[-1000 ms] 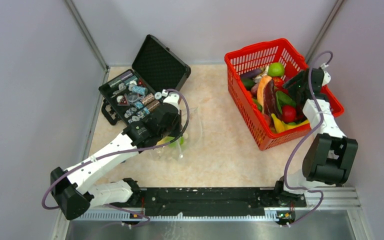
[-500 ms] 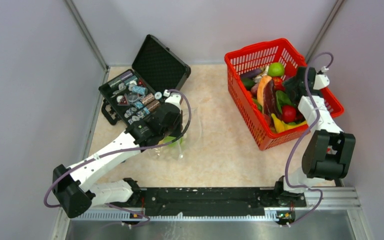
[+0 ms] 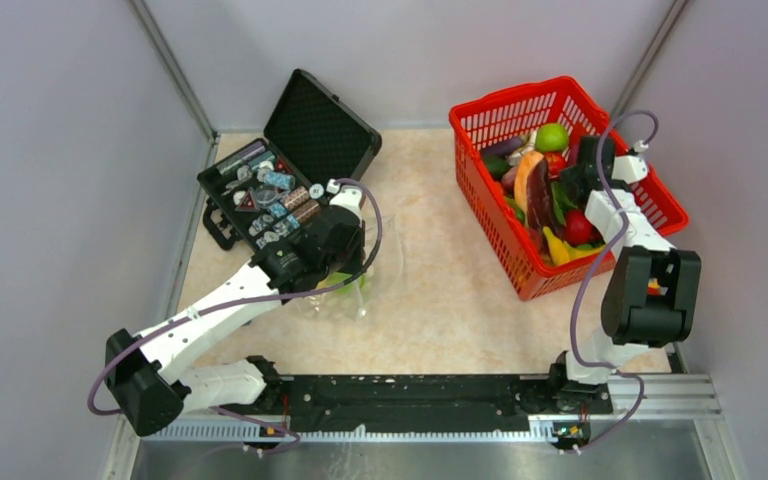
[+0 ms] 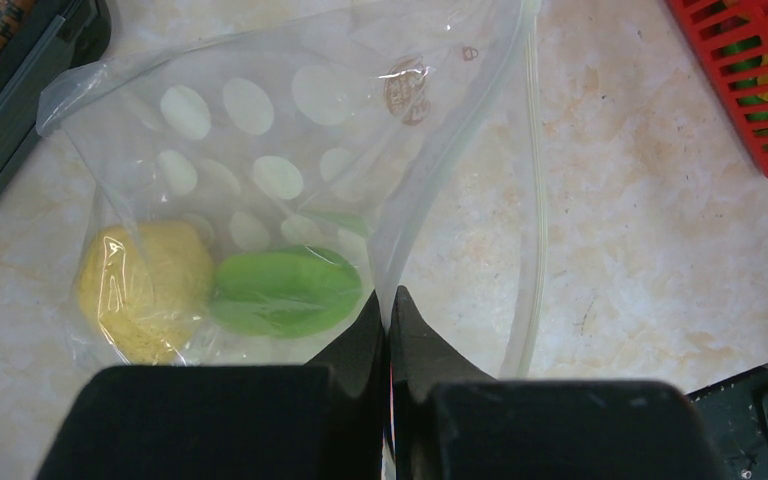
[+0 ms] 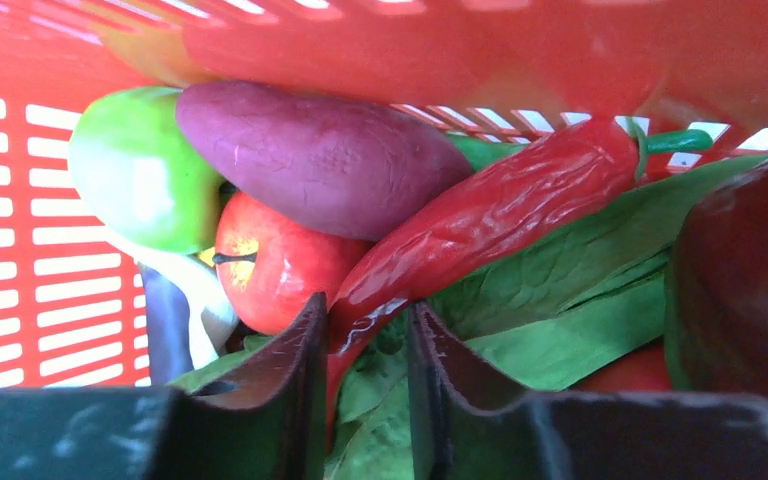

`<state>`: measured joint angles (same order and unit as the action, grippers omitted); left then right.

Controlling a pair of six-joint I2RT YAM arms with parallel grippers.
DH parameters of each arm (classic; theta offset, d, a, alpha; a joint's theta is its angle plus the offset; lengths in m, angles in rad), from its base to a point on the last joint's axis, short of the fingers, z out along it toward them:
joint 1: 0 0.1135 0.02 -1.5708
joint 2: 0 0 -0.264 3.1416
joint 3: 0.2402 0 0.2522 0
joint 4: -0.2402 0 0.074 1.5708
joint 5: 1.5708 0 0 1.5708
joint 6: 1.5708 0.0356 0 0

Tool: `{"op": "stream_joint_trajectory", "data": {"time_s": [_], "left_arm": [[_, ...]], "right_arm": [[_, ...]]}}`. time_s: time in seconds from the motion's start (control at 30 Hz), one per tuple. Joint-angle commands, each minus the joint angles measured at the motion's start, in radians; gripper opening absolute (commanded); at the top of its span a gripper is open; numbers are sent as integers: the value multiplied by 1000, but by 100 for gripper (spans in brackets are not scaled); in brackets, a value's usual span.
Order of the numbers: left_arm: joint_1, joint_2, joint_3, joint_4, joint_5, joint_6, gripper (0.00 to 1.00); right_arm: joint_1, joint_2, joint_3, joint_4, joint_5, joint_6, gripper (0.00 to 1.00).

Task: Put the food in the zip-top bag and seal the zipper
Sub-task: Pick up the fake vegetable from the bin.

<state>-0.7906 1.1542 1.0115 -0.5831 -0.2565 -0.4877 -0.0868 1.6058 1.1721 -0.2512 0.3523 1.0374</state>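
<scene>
My left gripper (image 4: 388,297) pinches the zip-top bag (image 4: 290,120); my right gripper (image 5: 365,312) straddles a red chilli (image 5: 500,210) in the basket (image 5: 560,50), grip unclear. Next, I judge: clamp, lift.

Clear zip-top bag (image 4: 290,130), mouth open, zipper (image 4: 538,200) unsealed, 2 pieces inside, yellow food (image 4: 145,290) touching green food (image 4: 285,292)

White arms (image 3: 210,305), blk joints (image 3: 650,300), purple cables (image 3: 574,335)
</scene>
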Motion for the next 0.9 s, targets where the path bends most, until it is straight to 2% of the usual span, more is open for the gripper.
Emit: {"op": "stream_joint_trajectory", "data": {"time_s": [0.0, 0.07, 0.2, 0.4, 0.6, 0.7, 0.77, 0.87], "left_arm": [[5, -16, 4, 22, -17, -1, 0], [5, -15, 4, 21, -16, -3, 0], [5, -21, 1, 15, -17, -8, 0], [4, -24, -2, 17, -7, -12, 0], [5, -33, -7, 20, 12, -18, 0], [5, -39, -8, 19, 11, -20, 0], [5, -43, -12, 20, 10, -23, 0], [5, -47, -14, 22, 11, -25, 0]], "right_arm": [[2, 13, 24, 102, -11, 4, 15], [2, -15, 15, 116, -20, -3, 7], [1, -130, -38, 183, -62, -48, 0], [1, -328, -114, 258, -173, -120, 0], [-23, -423, -144, 254, -280, -120, 0], [-25, -470, -174, 295, -347, -173, 0], [-25, -517, -222, 397, -438, -228, 0], [-25, -568, -288, 603, -738, -338, 0]]}}
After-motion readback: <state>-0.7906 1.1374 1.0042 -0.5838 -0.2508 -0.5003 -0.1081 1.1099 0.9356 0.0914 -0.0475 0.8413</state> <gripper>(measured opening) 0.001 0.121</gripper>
